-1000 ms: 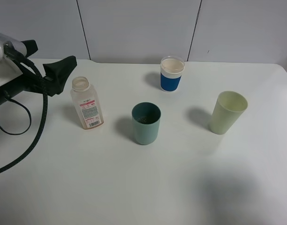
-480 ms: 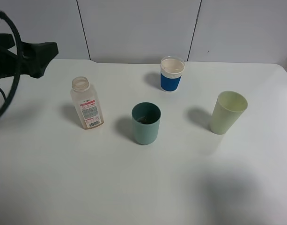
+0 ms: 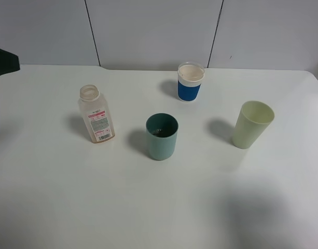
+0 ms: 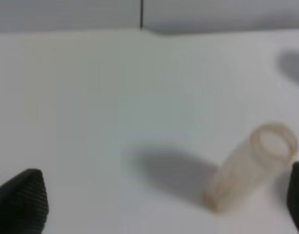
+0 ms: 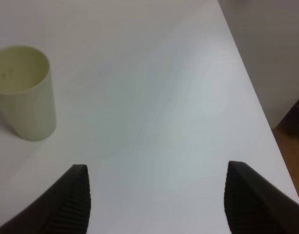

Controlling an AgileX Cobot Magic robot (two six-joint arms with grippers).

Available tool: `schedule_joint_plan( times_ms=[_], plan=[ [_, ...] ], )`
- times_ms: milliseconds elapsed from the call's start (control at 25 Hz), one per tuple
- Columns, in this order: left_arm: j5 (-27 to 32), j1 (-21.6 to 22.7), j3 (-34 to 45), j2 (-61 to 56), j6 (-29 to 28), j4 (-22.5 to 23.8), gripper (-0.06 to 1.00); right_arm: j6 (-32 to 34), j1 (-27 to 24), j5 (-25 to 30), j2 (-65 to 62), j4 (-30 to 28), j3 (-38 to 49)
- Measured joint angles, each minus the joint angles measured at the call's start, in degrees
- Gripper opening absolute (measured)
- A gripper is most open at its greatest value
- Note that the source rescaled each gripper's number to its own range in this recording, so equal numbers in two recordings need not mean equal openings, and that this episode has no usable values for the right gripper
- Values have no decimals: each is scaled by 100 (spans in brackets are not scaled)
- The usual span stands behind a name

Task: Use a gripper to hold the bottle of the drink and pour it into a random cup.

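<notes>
The left end effector (image 4: 154,204) has its two black ribbed fingers (image 4: 20,200) spread wide, one at each lower corner of the left wrist view, with nothing between them. It hangs above the white counter (image 4: 90,97) and looks down at the bottle (image 4: 251,165), which stands apart from both fingers, nearer one of them; this view is blurred, so the label cannot be read. In the exterior high view only a dark sliver of the left arm (image 3: 4,61) shows at the left edge, well away from the bottle.

The right end effector (image 5: 156,200) is likewise spread open and empty — its dark fingers frame bare counter, with the pale yellow-green cup (image 5: 23,92) off to one side and the counter's edge on the other. The exterior high view does not show this end effector.

That high view alone gives the whole layout: the bottle (image 3: 96,115) upright and uncapped on the left part of the counter — a thin brown trace of drink (image 3: 102,139) at its base. The teal cup (image 3: 162,137) stands near the middle, to the bottle's right, something dark at its bottom. A blue-banded white cup (image 3: 190,82) stands behind it.
</notes>
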State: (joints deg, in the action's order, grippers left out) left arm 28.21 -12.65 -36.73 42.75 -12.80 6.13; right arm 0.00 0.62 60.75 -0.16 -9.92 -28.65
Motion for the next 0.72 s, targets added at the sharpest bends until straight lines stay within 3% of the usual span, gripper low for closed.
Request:
schedule_joint_plan(
  times_ms=[520,720],
  plan=[
    [2506,0,-29,-2316,0,-181,100,0,0,0,0,0,0],
    [3156,0,-33,-3351,0,-175,100,0,0,0,0,0,0]
  ],
)
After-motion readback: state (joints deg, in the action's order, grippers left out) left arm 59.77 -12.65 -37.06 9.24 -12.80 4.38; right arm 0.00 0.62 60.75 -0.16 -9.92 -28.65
